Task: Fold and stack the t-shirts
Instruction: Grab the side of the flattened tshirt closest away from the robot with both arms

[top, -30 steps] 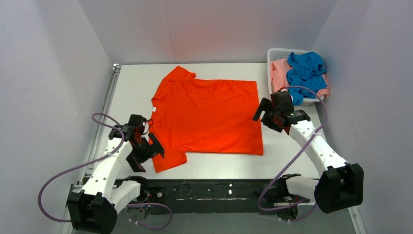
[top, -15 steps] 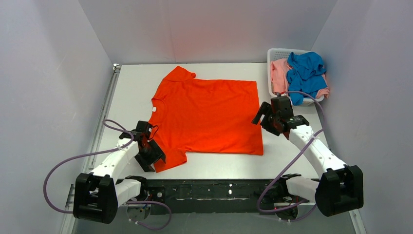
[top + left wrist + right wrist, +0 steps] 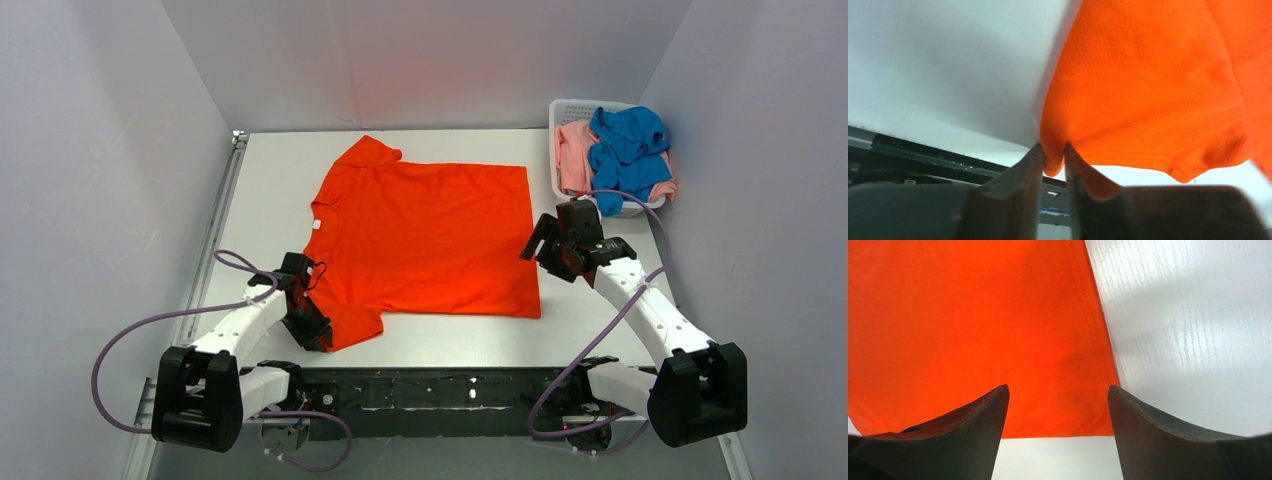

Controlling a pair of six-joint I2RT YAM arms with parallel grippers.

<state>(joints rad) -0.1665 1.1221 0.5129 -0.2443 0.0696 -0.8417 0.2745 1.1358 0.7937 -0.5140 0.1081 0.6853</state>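
Observation:
An orange-red t-shirt [image 3: 425, 235] lies spread flat on the white table, collar to the left. My left gripper [image 3: 318, 335] is low at the near sleeve and shut on its hem [image 3: 1053, 162], the cloth pinched between the two fingers. My right gripper [image 3: 538, 240] hovers open over the shirt's right hem edge [image 3: 1098, 340], its fingers [image 3: 1143, 420] apart above the near right corner with nothing between them. A blue t-shirt [image 3: 628, 150] and a pale pink t-shirt [image 3: 572, 150] lie crumpled in the basket.
The white slotted basket [image 3: 566, 108] stands at the back right corner. Grey walls close the table on three sides. A black rail [image 3: 450, 385] runs along the near edge between the arm bases. Bare table [image 3: 265, 190] shows left of the shirt.
My left gripper dropped onto the near sleeve and closed on its hem. My right gripper shifted slightly nearer along the right hem and its fingers narrowed a little.

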